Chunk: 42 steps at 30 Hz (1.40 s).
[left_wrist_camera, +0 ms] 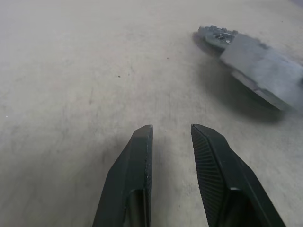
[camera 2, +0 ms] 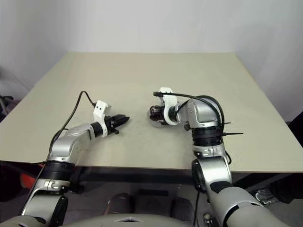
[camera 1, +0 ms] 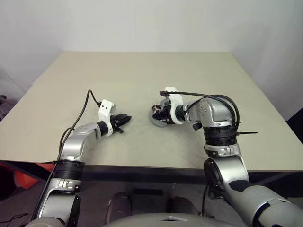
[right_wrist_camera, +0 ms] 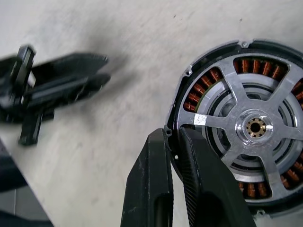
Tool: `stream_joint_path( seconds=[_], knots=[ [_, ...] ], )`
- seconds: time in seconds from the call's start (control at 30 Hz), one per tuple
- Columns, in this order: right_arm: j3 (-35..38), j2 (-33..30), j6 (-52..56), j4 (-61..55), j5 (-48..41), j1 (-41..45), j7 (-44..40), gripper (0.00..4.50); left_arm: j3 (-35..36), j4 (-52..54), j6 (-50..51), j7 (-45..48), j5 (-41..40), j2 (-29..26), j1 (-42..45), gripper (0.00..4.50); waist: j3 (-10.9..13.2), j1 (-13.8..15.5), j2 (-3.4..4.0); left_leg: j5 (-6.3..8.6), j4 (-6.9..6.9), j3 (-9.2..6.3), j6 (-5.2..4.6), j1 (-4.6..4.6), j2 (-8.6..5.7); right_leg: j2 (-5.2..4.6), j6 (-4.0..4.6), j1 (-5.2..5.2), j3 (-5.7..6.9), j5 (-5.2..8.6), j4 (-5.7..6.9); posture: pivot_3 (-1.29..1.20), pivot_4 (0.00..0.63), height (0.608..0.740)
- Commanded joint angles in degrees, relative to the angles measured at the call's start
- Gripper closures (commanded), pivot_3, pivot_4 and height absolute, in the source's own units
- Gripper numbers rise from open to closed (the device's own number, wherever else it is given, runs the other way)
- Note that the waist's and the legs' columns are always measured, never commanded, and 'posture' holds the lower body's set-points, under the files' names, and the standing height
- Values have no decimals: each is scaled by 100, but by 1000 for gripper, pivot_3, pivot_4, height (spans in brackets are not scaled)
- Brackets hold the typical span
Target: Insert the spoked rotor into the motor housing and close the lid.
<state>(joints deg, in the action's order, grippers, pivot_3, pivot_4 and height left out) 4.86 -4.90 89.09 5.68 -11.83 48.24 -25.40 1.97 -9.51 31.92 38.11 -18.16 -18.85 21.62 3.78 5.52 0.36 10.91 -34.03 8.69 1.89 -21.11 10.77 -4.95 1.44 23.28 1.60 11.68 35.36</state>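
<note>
Copper-wound motor housing [right_wrist_camera: 244,125], spoked rotor [right_wrist_camera: 255,126] seated, is held up off the worktop [camera 1: 142,75] with the right claw [right_wrist_camera: 173,137] pinching its rim and the spread left claw [left_wrist_camera: 171,135] empty nearby, so a jerk could tip it.

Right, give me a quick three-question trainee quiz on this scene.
1. True or false: the spoked rotor already sits inside the motor housing.
2. What is the right pincer shut on? A) the housing's rim B) a cable C) nothing
3. Fill in: the left pincer, its jaws apart above the table, holds ____.
Key: 1 true; 2 A; 3 nothing.
</note>
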Motion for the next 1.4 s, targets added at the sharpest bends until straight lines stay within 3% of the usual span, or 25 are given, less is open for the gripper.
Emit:
stream_joint_path(
  seconds=[0.03,0.43,0.73,0.93,1.2,1.27,1.4],
  knots=[
    [315,229,-49,199,98,170,495,4490,98,282,3,-38,-82,-81,25,3134,0,1,-1,0,1,1,1,1,-1,0,-1,-1,0,0,0,0,0,740],
    [1062,1002,-87,866,75,522,1371,4490,59,444,5,-142,-103,-87,-130,3134,-1,-16,-1,-17,41,-2,30,20,0,6,-17,2,-2,10,-2,0,0,740],
    [1053,1115,20,810,-104,715,1487,1477,40,393,13,-236,-130,-17,-72,3134,0,-6,-1,-52,99,-2,89,32,8,30,-3,8,-2,8,-7,0,0,740],
    [1205,870,-34,234,-340,876,1327,1477,-111,320,-8,-163,-140,177,39,3134,0,6,-1,-57,99,-4,96,28,8,30,-28,8,-2,22,-7,0,0,740],
    [1850,367,-1449,102,-112,167,1868,1477,-309,-119,-128,-5,-92,448,534,3134,-2,24,-3,-57,99,-4,97,27,5,30,0,5,-2,5,-12,0,0,740],
    [1596,161,-1526,-106,-152,-83,1740,1477,-340,-201,-138,36,-79,468,611,3134,-1,24,-3,-58,99,-3,96,23,4,30,1,7,-2,4,-13,0,0,740],
    [-479,-1384,-2382,-1817,-316,-1197,46,1477,-382,-451,-218,157,-42,445,759,3134,0,41,0,-54,102,-8,89,14,6,31,-6,6,3,-3,-27,0,0,740]
  ],
)
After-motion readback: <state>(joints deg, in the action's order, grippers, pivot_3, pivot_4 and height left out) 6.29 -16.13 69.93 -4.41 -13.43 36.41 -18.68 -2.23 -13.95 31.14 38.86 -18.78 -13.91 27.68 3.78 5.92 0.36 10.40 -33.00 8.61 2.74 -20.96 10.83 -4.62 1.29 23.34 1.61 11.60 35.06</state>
